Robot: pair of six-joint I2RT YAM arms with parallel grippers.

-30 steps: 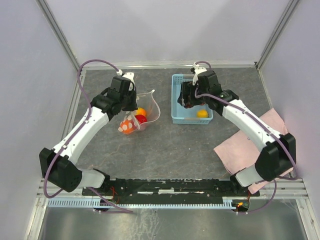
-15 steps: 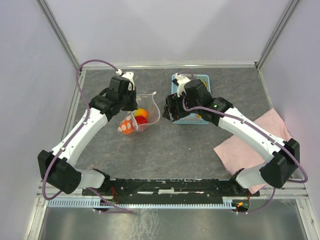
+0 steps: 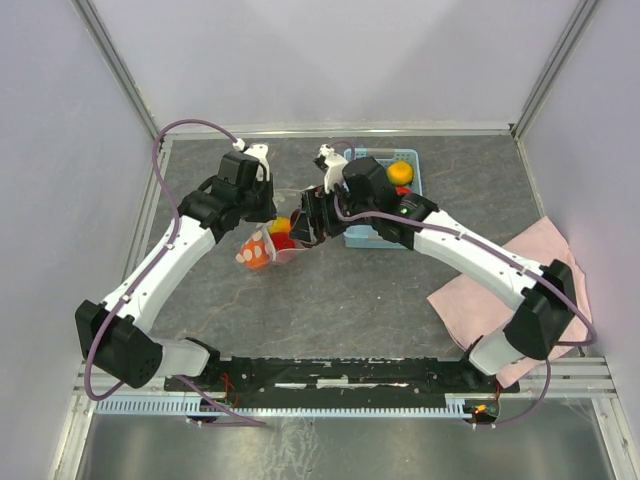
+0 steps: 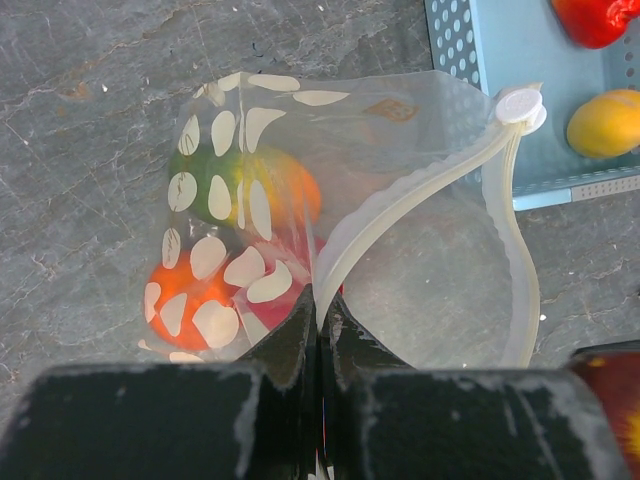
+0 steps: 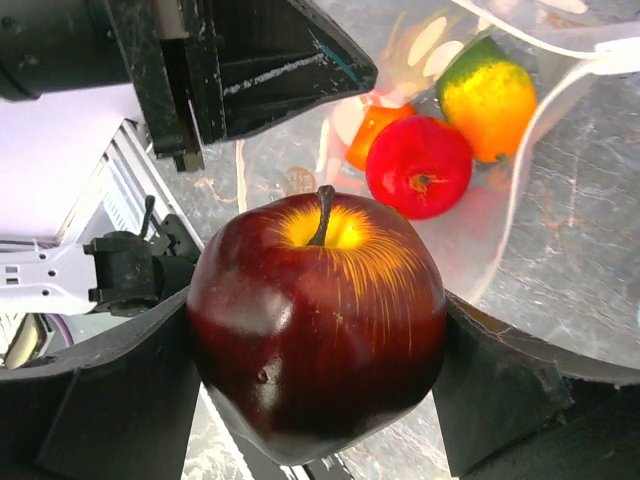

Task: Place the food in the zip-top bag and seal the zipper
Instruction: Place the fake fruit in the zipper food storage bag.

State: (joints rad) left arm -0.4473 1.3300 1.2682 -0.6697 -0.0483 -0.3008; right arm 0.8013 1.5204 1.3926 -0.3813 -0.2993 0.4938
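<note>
The clear polka-dot zip-top bag (image 3: 290,215) lies with its mouth open toward the basket. My left gripper (image 4: 320,312) is shut on the zipper (image 4: 400,205) strip of the near rim and holds it up; it shows in the top view (image 3: 266,208). Inside the bag (image 4: 430,290) are an orange fruit (image 4: 185,300), a green-yellow fruit (image 4: 275,190) and a red one (image 5: 418,165). My right gripper (image 5: 320,350) is shut on a dark red apple (image 5: 315,330), right at the bag's mouth (image 3: 306,228).
The light blue basket (image 3: 385,243) stands just right of the bag, with an orange fruit (image 3: 400,172) and a red piece (image 4: 595,15) in it. A pink cloth (image 3: 525,275) lies at the right. My two grippers are close together.
My right arm has swung left from the basket to the bag's mouth, carrying the dark red apple. My left gripper has kept its hold on the bag's rim.
</note>
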